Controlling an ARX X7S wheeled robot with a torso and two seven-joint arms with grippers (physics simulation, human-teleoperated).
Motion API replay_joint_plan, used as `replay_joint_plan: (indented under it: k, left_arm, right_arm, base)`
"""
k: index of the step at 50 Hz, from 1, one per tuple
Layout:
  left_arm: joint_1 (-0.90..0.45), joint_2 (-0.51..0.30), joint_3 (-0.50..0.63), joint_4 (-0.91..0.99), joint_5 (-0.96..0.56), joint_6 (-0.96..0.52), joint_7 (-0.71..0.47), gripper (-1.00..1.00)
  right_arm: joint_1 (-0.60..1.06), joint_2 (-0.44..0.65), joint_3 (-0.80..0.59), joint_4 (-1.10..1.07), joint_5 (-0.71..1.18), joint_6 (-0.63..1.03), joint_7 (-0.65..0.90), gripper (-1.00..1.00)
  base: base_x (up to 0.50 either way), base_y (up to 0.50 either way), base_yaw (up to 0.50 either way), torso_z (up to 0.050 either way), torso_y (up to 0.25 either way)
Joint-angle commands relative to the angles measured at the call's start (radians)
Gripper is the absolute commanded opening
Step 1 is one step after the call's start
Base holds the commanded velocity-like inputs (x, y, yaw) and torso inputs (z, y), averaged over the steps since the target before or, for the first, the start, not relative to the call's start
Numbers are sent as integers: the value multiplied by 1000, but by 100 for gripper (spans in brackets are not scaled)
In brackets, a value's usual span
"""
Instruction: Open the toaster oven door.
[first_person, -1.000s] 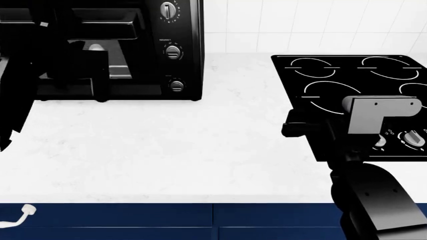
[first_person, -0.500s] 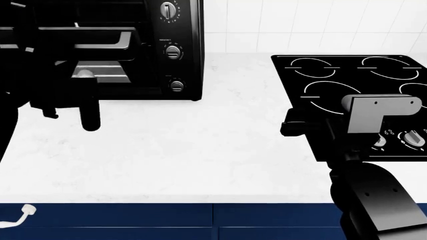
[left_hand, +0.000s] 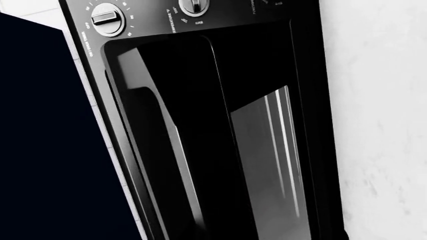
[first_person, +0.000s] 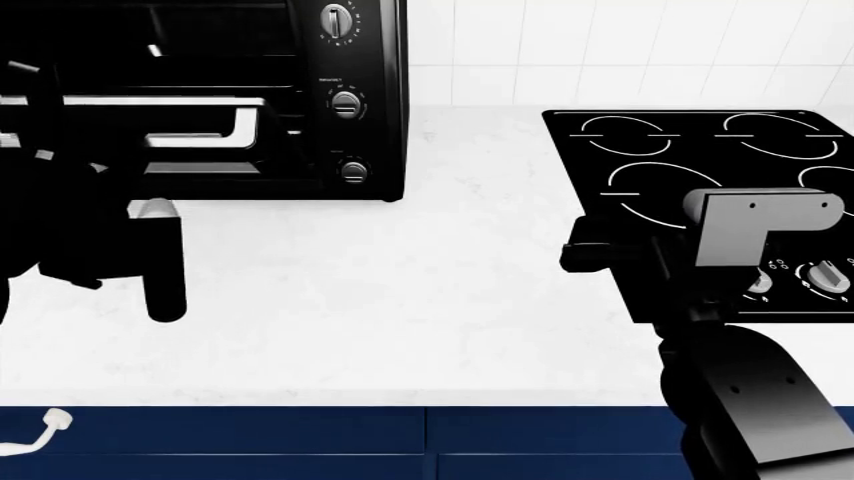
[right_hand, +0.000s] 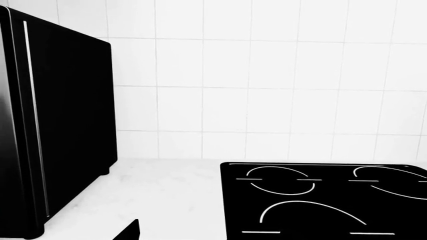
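The glossy black toaster oven (first_person: 360, 100) stands at the counter's back left, its knobs (first_person: 347, 103) in a column on its right side. The toaster oven door (first_person: 200, 120) hangs partly open, and its bar handle catches light. In the left wrist view the door (left_hand: 267, 165) tilts out from the frame below the knobs (left_hand: 107, 20). My left gripper (first_person: 127, 285) is over the counter in front of the oven, against the door, with its fingers (first_person: 164, 285) apart and empty. My right gripper (first_person: 577, 250) hovers at the cooktop's near left corner. Only one fingertip (right_hand: 130, 231) shows in its wrist view.
A flat black cooktop (first_person: 707, 150) with white ring marks lies at the right and also shows in the right wrist view (right_hand: 320, 200). White counter (first_person: 400, 300) lies between the oven and the cooktop. Blue cabinet fronts (first_person: 400, 440) run below, and a white tiled wall (right_hand: 267, 75) behind.
My left gripper has drawn back from the oven front toward the counter's near edge and still touches the door. The door has swung outward and down. My right arm has not moved.
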Motion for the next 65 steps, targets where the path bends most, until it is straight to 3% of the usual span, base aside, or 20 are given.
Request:
replay_joint_plan:
  k: [1, 39, 65]
  left_arm:
    - [111, -49, 42, 102, -109, -52, 5, -100]
    - [288, -152, 108, 256, -124, -143, -75, -100]
    - [406, -74, 191, 140, -123, -103, -169, -100]
  right_arm:
    - [-3, 1, 0, -4, 5, -2, 3, 100]
    - [-27, 8, 8, 1, 22, -25, 10, 100]
    - [-46, 25, 24, -13, 32, -23, 25, 100]
  base:
    - [0, 0, 0, 0, 0]
    - [1, 0, -2, 0, 0]
    - [0, 0, 0, 0, 0]
